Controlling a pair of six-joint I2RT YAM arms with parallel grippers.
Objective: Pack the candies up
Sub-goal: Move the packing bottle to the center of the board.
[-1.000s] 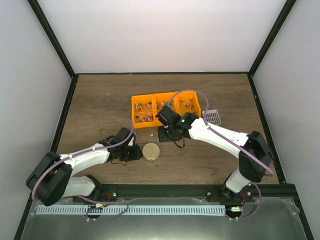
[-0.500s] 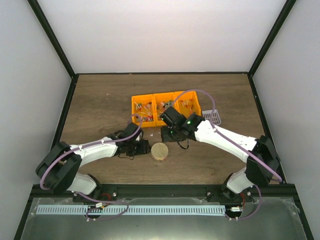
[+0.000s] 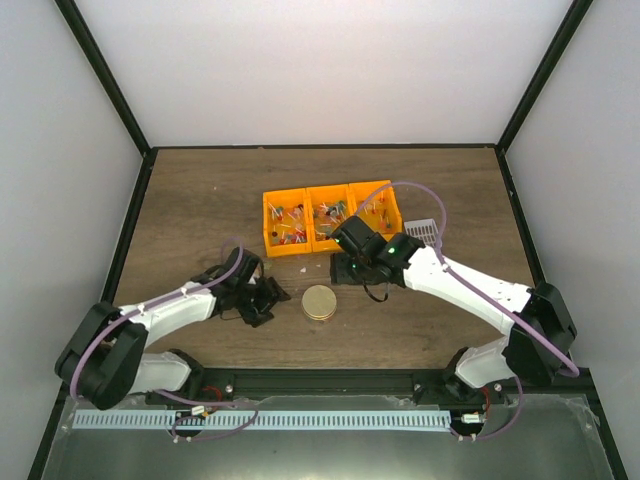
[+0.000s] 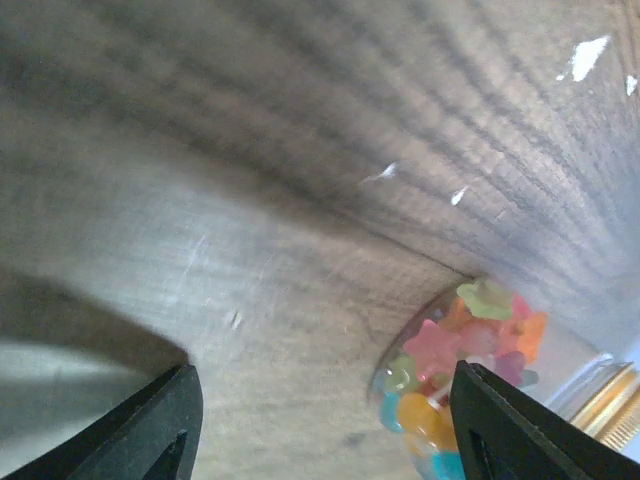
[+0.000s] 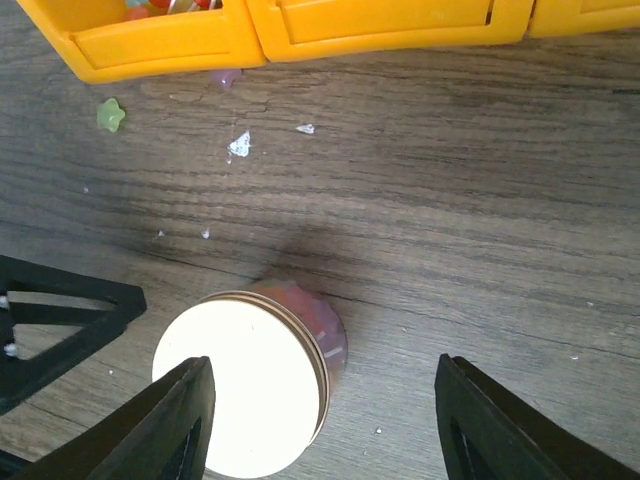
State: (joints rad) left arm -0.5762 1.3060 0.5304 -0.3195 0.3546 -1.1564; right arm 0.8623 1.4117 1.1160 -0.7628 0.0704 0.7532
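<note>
Dark wood-grain table (image 3: 200,200), boxed in by plain white walls (image 3: 320,70) with black framing. The left gripper (image 3: 272,303) is spread wide and holds nothing. Just off its tips stands a clear round jar (image 5: 325,335) of candies (image 4: 440,350) under a gold lid (image 3: 320,302). The right gripper (image 5: 325,395), equally wide and empty, hangs behind the jar and to its right. Beyond it lie stray candies (image 5: 110,114), then glossy orange bins (image 5: 370,20) holding more, with a slotted scoop (image 3: 427,233) beside them.
</note>
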